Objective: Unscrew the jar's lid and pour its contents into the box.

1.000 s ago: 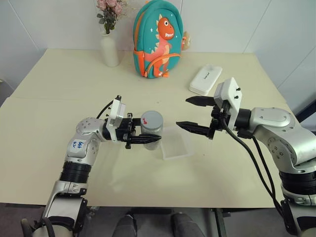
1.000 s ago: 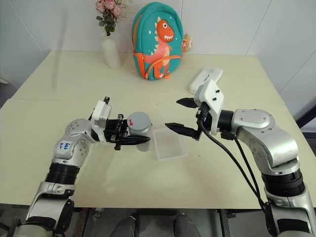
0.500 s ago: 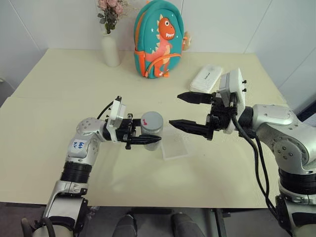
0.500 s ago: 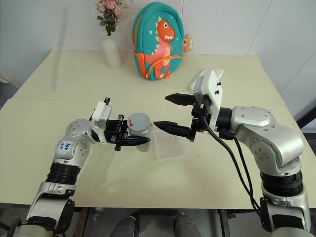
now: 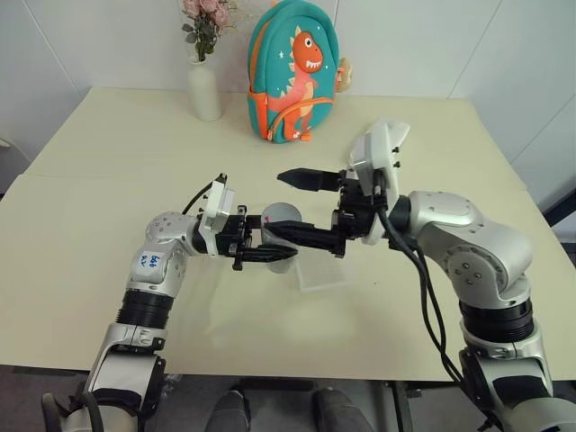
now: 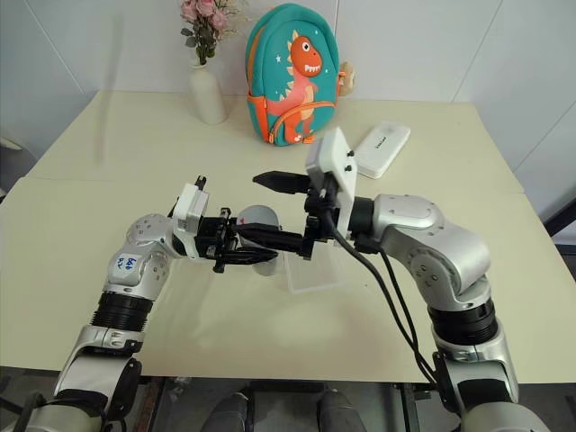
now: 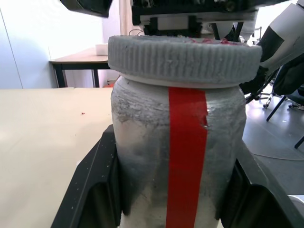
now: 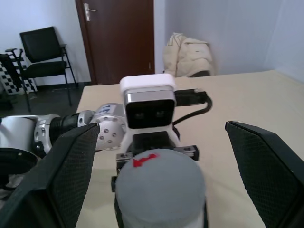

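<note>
My left gripper (image 5: 273, 245) is shut on the jar (image 7: 142, 142), a whitish cylinder with a red stripe, and holds it upright just left of the box (image 5: 321, 271), a shallow clear tray on the table. The grey ribbed lid (image 7: 184, 59) sits on top of the jar. My right gripper (image 6: 249, 207) reaches in from the right, open wide. One finger passes behind the lid (image 5: 283, 215) and the other in front, and neither touches it. In the right wrist view the lid (image 8: 160, 190) lies between the two fingers (image 8: 71, 175). The contents are hidden inside the jar.
A teal dinosaur backpack (image 5: 297, 72) and a white flower vase (image 5: 204, 90) stand at the table's far edge. A white oblong case (image 6: 382, 148) lies at the back right. The beige tabletop (image 5: 90, 216) spreads wide to the left.
My right gripper has swung left from beyond the box, and its open fingers now straddle the lid. The left gripper and the jar have stayed put.
</note>
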